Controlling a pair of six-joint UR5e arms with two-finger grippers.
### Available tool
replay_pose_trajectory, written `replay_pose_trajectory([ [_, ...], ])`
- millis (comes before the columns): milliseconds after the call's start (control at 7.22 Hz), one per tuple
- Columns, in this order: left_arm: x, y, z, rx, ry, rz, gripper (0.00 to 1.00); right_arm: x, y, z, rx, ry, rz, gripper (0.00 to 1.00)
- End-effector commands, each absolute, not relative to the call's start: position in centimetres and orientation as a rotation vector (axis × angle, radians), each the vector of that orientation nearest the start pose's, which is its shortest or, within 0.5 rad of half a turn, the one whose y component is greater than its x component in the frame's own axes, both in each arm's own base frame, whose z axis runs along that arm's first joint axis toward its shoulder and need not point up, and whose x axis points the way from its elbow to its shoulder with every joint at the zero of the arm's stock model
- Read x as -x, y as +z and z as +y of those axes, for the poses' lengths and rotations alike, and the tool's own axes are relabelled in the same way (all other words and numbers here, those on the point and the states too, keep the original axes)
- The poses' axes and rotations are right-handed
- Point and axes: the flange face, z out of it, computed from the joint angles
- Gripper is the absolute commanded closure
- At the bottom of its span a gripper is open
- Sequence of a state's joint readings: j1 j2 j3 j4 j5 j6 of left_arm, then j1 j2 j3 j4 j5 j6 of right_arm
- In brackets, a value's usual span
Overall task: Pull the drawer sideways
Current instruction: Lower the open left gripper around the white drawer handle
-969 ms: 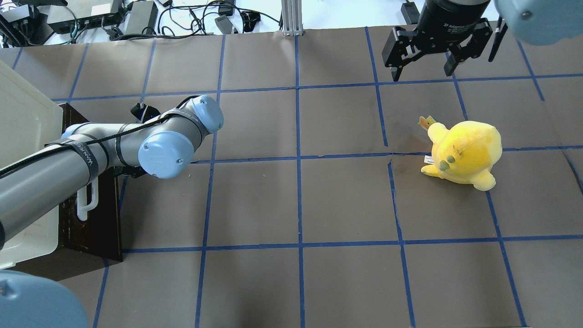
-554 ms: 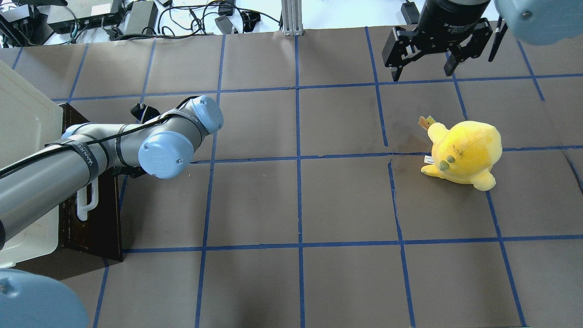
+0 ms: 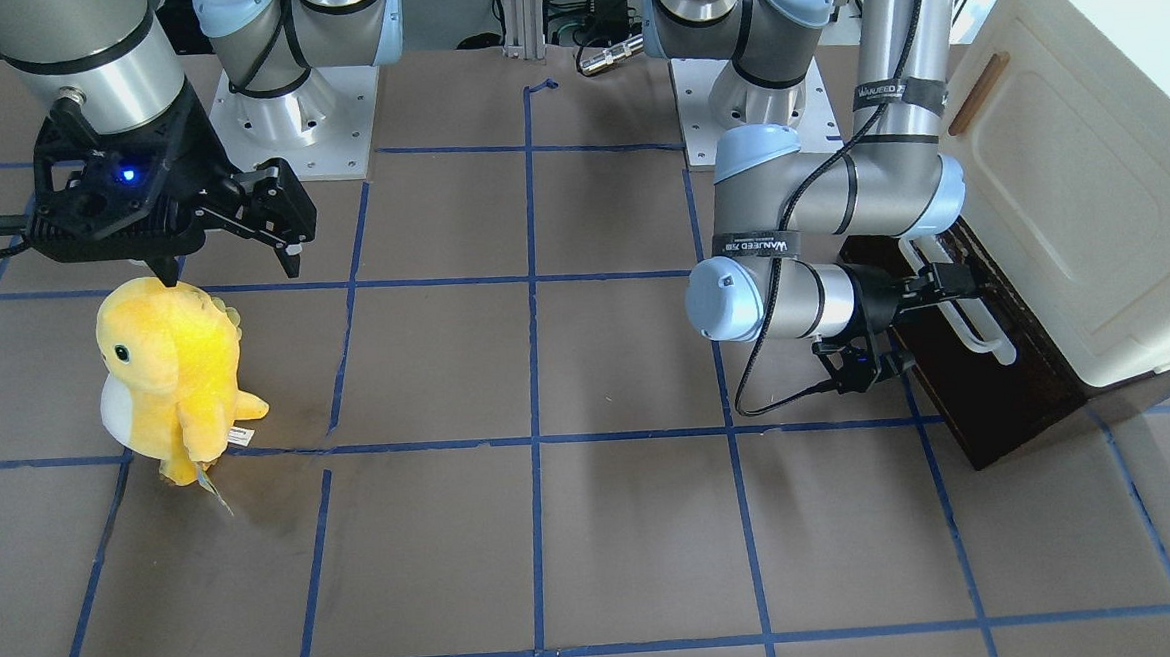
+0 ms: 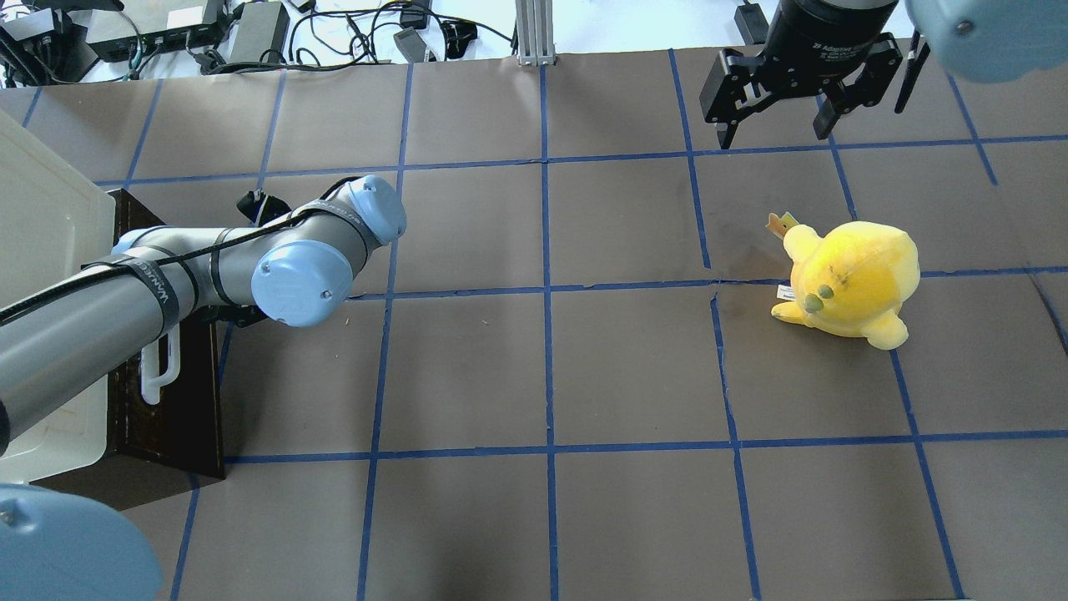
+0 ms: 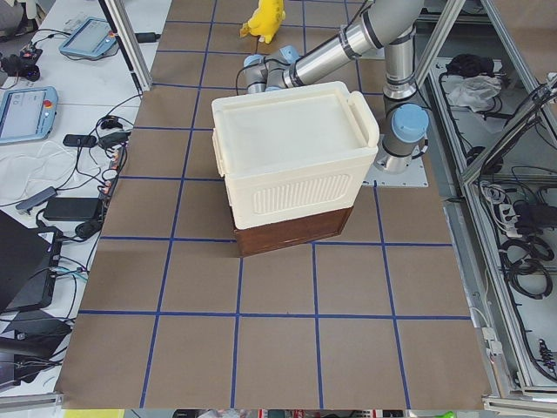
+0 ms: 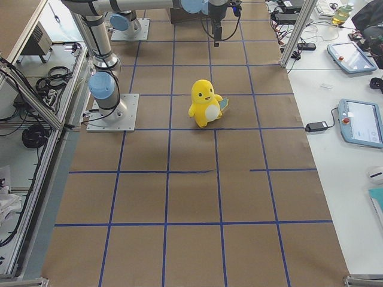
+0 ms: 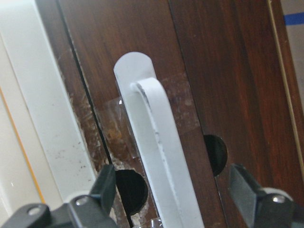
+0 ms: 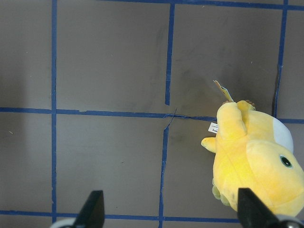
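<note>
The dark brown drawer (image 4: 171, 401) sits under the cream cabinet (image 4: 42, 217) at the table's left end. Its long white bar handle (image 4: 158, 371) runs along the front. In the left wrist view the handle (image 7: 159, 142) lies between my left gripper's two fingertips (image 7: 107, 187), with a gap on each side. The left gripper (image 3: 973, 286) is open and level with the drawer front (image 3: 988, 367); in the overhead view my forearm hides it. My right gripper (image 4: 776, 125) is open and empty, high over the far right of the table.
A yellow plush toy (image 4: 851, 280) stands on the brown paper right of centre, below the right gripper (image 3: 232, 272). It also shows in the right wrist view (image 8: 256, 161). Blue tape lines grid the table. Cables and boxes lie past the far edge (image 4: 250, 33).
My left arm has edged very slightly left, toward the drawer front. The right arm and the plush have not moved.
</note>
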State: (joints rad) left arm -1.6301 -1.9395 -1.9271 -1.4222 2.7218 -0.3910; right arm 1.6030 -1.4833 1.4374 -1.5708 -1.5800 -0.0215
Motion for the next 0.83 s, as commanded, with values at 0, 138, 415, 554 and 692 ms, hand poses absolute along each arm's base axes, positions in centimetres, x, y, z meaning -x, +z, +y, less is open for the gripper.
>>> replay_pose_trajectory([
  [0, 7.19, 21.01, -50.51, -0.046, 0.274, 1.929, 0.18, -14.95, 50.9, -52.85, 0.084, -0.073, 3.149, 0.0],
  [138, 7.2, 20.86, -50.44, -0.045, 0.277, 1.931, 0.19, -14.95, 50.9, -52.85, 0.084, -0.073, 3.149, 0.0],
  [415, 7.2, 20.73, -50.41, -0.044, 0.278, 1.931, 0.21, -14.95, 50.9, -52.85, 0.084, -0.073, 3.149, 0.0],
  [554, 7.2, 20.79, -50.46, -0.045, 0.277, 1.931, 0.22, -14.95, 50.9, -52.85, 0.084, -0.073, 3.149, 0.0],
  [692, 7.2, 20.73, -50.41, -0.044, 0.278, 1.931, 0.26, -14.95, 50.9, -52.85, 0.084, -0.073, 3.149, 0.0],
])
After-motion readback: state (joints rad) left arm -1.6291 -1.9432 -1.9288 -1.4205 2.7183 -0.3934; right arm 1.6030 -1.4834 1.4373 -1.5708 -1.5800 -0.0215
